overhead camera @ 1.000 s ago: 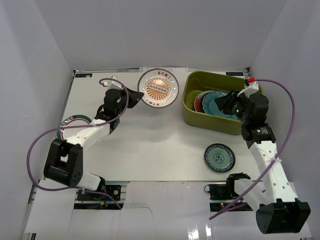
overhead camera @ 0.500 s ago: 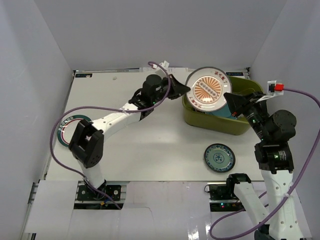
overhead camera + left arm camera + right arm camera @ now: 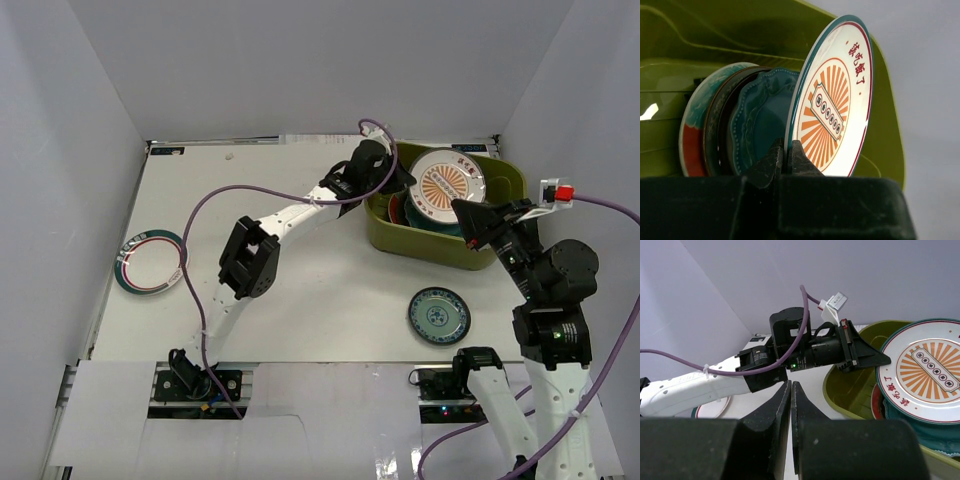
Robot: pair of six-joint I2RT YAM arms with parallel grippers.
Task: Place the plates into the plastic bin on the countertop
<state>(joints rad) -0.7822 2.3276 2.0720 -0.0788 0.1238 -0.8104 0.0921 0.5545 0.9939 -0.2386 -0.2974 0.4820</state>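
My left gripper [image 3: 408,186] [image 3: 787,149] is shut on the rim of the orange sunburst plate [image 3: 452,183] [image 3: 832,107] and holds it tilted over the olive-green plastic bin [image 3: 440,255] [image 3: 715,40]. Under it in the bin lie a teal scalloped plate [image 3: 760,115], a dark-rimmed plate [image 3: 720,130] and a red-and-teal plate [image 3: 692,135]. My right gripper [image 3: 462,208] [image 3: 791,385] is shut with nothing in it, raised near the bin's front right side. A small teal plate [image 3: 439,315] lies on the countertop [image 3: 300,290] in front of the bin. A striped-rim white plate [image 3: 150,262] lies at the far left.
White walls close in the countertop at the back and on both sides. The left arm [image 3: 290,215] stretches across the middle of the table to the bin. A purple cable [image 3: 205,300] loops over the left half. The right arm's red-tagged connector [image 3: 560,192] sticks out beside the bin.
The left arm swung right with the sunburst plate, from the back middle to over the bin. The right gripper drew back out of the bin, rose and shut.
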